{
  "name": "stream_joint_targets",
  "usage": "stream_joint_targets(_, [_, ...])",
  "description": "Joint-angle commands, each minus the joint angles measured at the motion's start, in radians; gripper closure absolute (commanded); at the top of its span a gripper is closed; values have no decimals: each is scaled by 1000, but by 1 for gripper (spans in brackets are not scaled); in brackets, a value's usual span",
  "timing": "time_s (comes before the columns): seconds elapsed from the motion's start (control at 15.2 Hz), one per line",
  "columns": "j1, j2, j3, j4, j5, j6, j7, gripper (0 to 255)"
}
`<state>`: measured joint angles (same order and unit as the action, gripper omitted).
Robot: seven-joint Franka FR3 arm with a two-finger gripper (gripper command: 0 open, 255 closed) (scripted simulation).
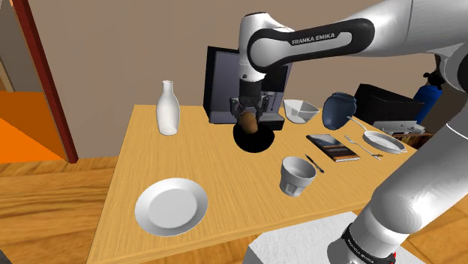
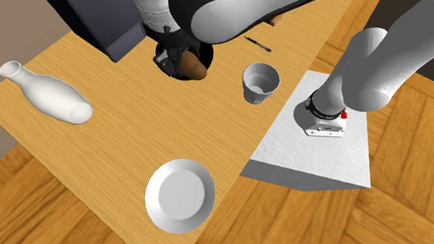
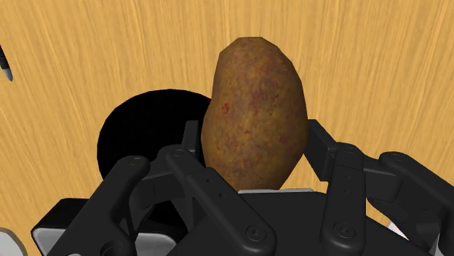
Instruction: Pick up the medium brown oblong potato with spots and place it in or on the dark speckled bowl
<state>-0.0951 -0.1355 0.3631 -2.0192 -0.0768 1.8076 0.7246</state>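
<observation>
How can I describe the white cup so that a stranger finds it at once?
Start at the wooden table and go to its edge nearest the robot's stand. The cup stands upright there, beside a dark pen. It is deep and narrow, unlike the flat white plate.

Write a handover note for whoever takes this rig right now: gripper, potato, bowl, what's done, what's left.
Gripper: shut on the brown spotted potato, clasping its sides, with the potato lifted off the table.
Black bowl: on the table in front of the dark box, just under the potato. In the wrist view it sits partly off to one side of the potato.
Done: pickup.
Left: centre over the bowl, lower, open the gripper, pull away.
</observation>
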Motion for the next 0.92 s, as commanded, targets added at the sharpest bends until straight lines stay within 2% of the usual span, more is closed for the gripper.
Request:
stream_joint_targets(0.0, [-21, 13, -25, 18, -12, -2, -44, 255])
stream_joint_targets(0.59, [-118, 140, -129, 161, -68, 1, -227, 255])
stream_joint_targets(0.86, [-119, 148, -130, 115, -72, 53, -219, 255])
